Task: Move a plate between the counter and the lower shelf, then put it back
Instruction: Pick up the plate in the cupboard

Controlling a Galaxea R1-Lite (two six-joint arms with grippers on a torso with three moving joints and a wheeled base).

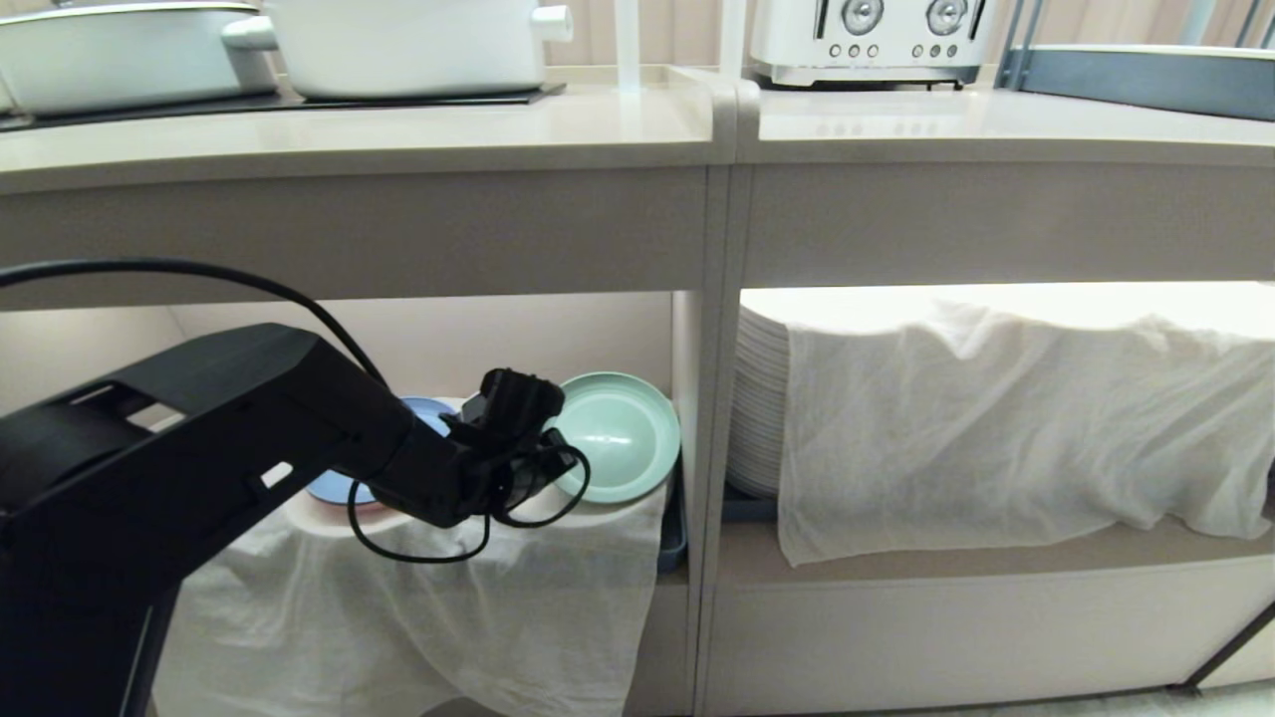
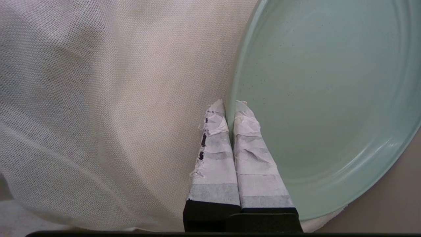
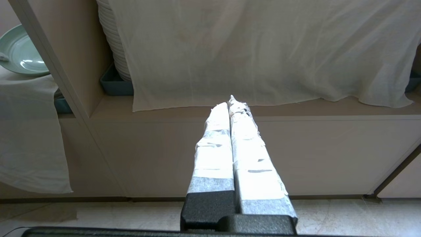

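left gripper (image 2: 230, 108) pinching rim, mint-green plate (image 2: 329, 98)

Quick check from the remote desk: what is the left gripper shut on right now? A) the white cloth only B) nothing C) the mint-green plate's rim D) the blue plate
C: in the left wrist view the left gripper has its taped fingers pinched either side of the rim of the mint-green plate.
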